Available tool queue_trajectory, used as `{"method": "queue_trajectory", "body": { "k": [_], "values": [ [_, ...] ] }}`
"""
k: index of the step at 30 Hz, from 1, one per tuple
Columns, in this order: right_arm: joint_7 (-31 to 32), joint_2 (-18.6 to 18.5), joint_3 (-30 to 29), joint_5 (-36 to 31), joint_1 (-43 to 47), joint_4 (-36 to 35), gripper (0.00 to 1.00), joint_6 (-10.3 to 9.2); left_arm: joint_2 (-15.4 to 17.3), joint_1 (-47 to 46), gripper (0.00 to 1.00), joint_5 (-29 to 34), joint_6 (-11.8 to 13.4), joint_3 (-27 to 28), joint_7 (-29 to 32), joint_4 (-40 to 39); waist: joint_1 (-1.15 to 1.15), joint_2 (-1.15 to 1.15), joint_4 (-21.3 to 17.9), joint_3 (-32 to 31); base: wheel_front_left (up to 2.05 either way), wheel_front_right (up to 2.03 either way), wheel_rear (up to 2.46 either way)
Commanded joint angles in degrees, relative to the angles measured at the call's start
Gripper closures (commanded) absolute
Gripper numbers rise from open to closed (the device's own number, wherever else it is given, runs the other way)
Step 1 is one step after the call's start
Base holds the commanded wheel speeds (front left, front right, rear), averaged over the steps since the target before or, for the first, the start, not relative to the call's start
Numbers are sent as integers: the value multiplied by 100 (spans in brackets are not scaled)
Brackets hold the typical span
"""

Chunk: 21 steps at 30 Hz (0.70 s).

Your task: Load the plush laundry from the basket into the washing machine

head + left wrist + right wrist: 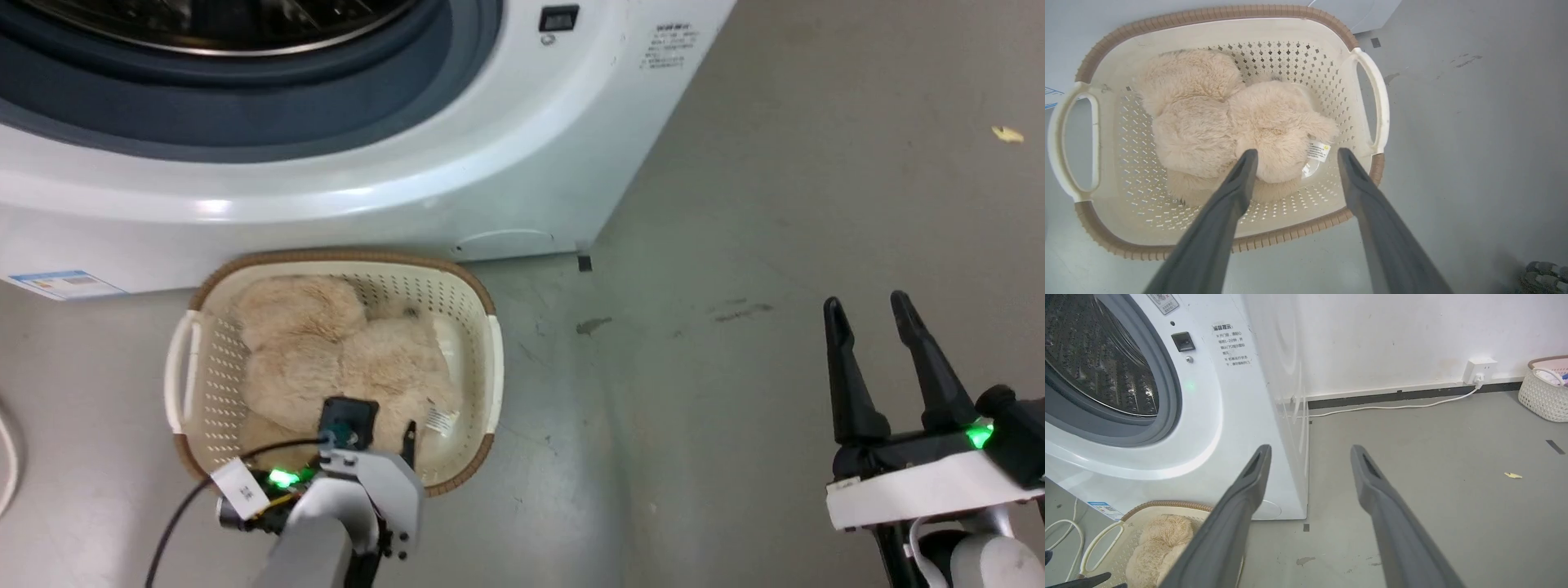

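Observation:
The beige shaggy plush laundry point(326, 359) lies in the cream basket point(343, 260) on the floor, right in front of the white washing machine point(408, 188). The machine's port is open, showing the grey seal and the steel drum point(1098, 367). My left gripper point(1296, 152) is open and points down over the basket's near side. Its fingers point(1237, 192) stand either side of the plush's near lobe point(1278, 134), beside the white tag point(1318, 150); contact cannot be told. My right gripper point(865, 302) is open and holds nothing, well to the right over bare floor.
A wall socket point(1480, 369) with a white cable runs along the skirting right of the machine. Another white woven basket point(1541, 392) stands at the far right wall. A yellow scrap point(1008, 135) lies on the grey floor. A white hose point(1061, 531) curls left of the basket.

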Motion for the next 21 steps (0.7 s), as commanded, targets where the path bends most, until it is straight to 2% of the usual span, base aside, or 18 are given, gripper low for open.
{"method": "queue_trajectory", "body": {
  "k": [1, 8, 13, 16, 21],
  "values": [
    [-73, -37, 18, 92, -123, -47, 0, 3, 70, -219, 0, -59, 84, -71, -57, 179, -1, 0, -91, 160, 0, 0, 0],
    [-156, -67, 49, 288, -259, -80, 0, 3, 187, -658, 0, -108, 218, -267, -28, 594, -1, 0, -248, 541, 0, 0, 0],
    [-216, -86, 76, 399, -353, -102, 0, 3, 248, -1027, 0, -158, 181, -419, 70, 890, -1, 0, -358, 812, 0, 0, 0],
    [-252, -87, 89, 472, -415, -120, 0, 4, 309, -1264, 0, -200, 242, -487, 216, 1072, -1, 0, -420, 975, 0, 0, 0],
    [-312, -82, 134, 595, -504, -145, 0, 4, 424, -1633, 0, -543, 375, -323, 317, 1367, -1, 0, -547, 1236, 0, 0, 0]
  ]
}}
